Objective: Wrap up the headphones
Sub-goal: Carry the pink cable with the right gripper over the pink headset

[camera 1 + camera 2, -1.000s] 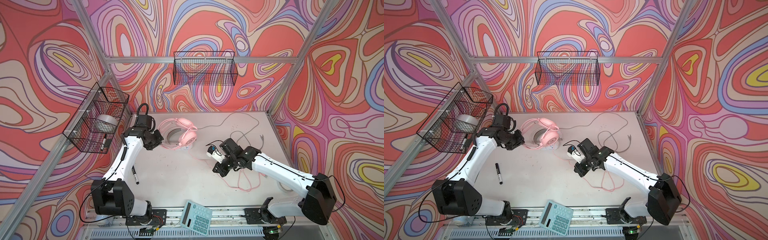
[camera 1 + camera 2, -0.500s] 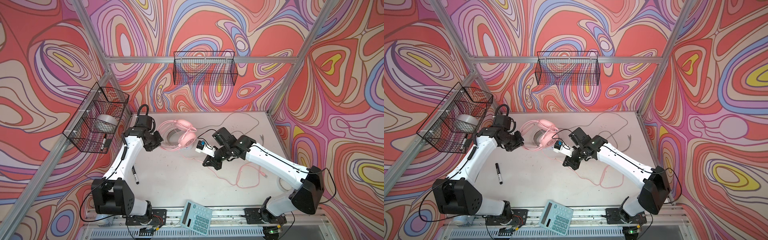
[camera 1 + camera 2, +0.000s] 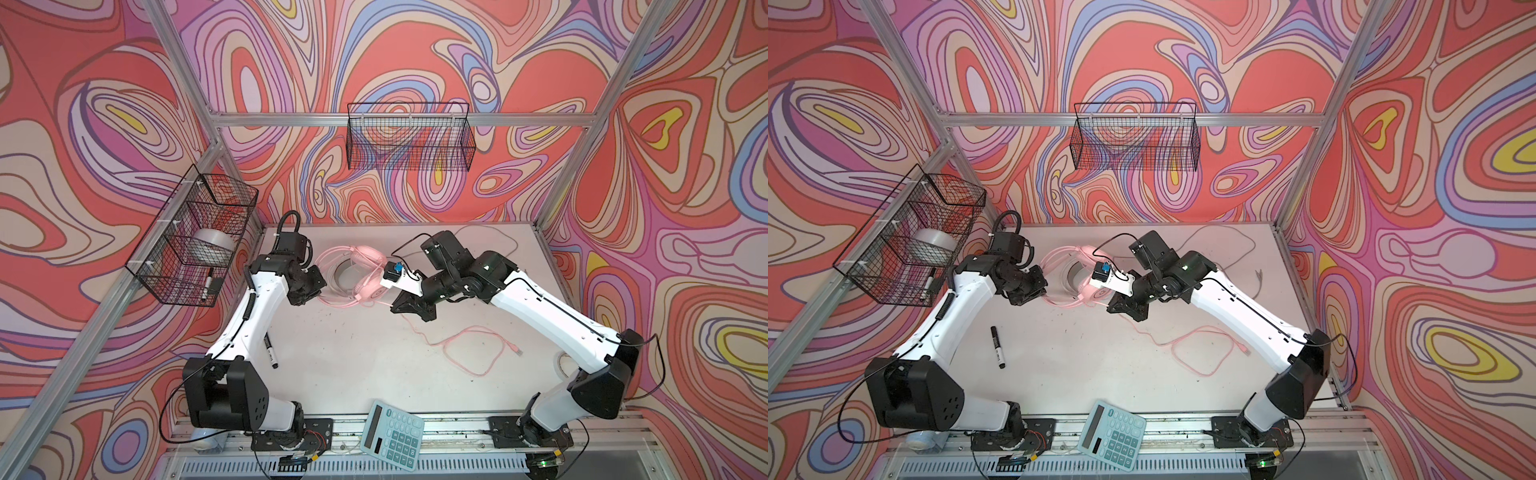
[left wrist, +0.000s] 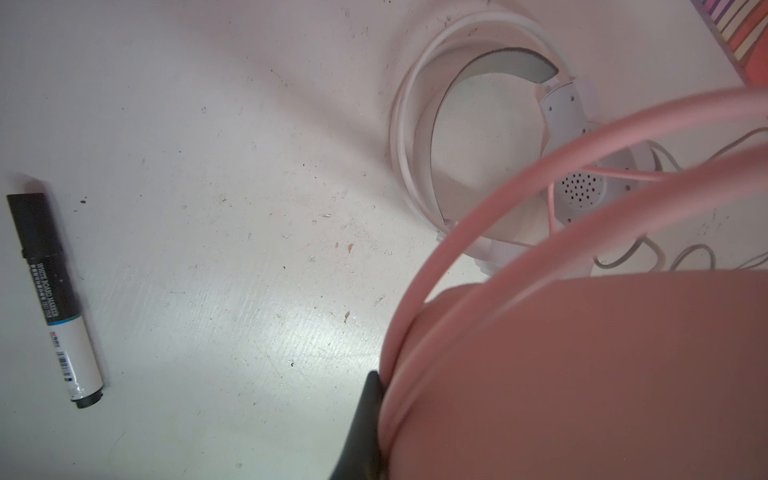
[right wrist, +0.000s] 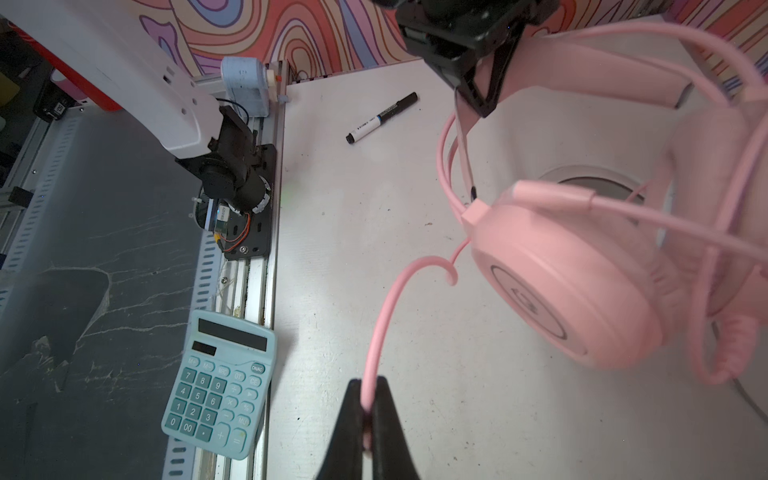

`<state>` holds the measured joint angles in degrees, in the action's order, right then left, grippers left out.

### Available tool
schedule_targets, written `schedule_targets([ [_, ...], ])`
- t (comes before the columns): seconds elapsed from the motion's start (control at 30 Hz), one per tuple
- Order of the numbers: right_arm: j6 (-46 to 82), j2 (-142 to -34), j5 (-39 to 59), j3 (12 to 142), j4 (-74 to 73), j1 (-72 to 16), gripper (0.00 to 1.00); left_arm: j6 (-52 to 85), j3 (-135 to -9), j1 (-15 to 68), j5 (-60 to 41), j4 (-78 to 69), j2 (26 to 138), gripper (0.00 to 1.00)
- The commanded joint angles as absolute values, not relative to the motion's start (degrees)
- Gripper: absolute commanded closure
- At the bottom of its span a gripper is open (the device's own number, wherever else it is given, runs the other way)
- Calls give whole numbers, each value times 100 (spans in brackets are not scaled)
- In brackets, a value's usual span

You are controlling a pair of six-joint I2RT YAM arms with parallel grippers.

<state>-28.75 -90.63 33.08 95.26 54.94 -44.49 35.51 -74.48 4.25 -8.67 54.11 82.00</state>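
The pink headphones [image 3: 368, 266] [image 3: 1096, 291] hang from my left gripper, off the table, above the white headphones [image 3: 344, 277] [image 4: 457, 124]. My left gripper [image 3: 311, 289] [image 5: 478, 83] is shut on the pink headband, and one black finger [image 4: 365, 415] shows against it. My right gripper [image 5: 368, 399] [image 3: 405, 309] is shut on the pink cable [image 5: 386, 316], just in front of the pink earcup [image 5: 573, 282]. More turns of pink cable run across the pink headphones. The rest of the pink cable [image 3: 469, 349] [image 3: 1200, 353] lies looped on the table at the right. The white headphones' greyish cable [image 3: 490, 237] trails along the back right.
A marker [image 3: 271, 351] [image 4: 54, 299] lies beside the left arm. A teal calculator [image 3: 392, 432] [image 5: 220, 382] overhangs the front rail. One wire basket [image 3: 409, 137] hangs on the back wall, another basket [image 3: 195, 241] with a tape roll on the left wall.
My right gripper has carried the pink cable left and toward the back, up beside the pink headphones. The loose cable on the table has shifted with it. The left arm has stayed put.
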Motion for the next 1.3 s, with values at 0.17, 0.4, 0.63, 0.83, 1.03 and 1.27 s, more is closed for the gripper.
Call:
schedule_targets([
  [0.17,-3529,-9593,3829,10513,6223,-4474,100,3447,-7462,571,-710,5520,8249,100],
  [0.4,-3869,-9756,4052,10697,6640,-4472,100,3481,-7508,611,-695,5518,8312,100],
  [0.63,-3913,-9930,4383,11206,6675,-4482,100,3445,-7559,728,-625,5562,8445,100],
  [0.83,-4034,-10089,4209,11619,6899,-4472,100,3329,-7692,871,-541,5661,8521,100],
  [1.03,-4060,-10300,3766,12010,7087,-4474,100,3173,-7800,1050,-309,5857,8577,100],
  [1.27,-3912,-10354,3239,12199,6950,-4247,100,3010,-7770,1164,-344,5902,8511,100],
])
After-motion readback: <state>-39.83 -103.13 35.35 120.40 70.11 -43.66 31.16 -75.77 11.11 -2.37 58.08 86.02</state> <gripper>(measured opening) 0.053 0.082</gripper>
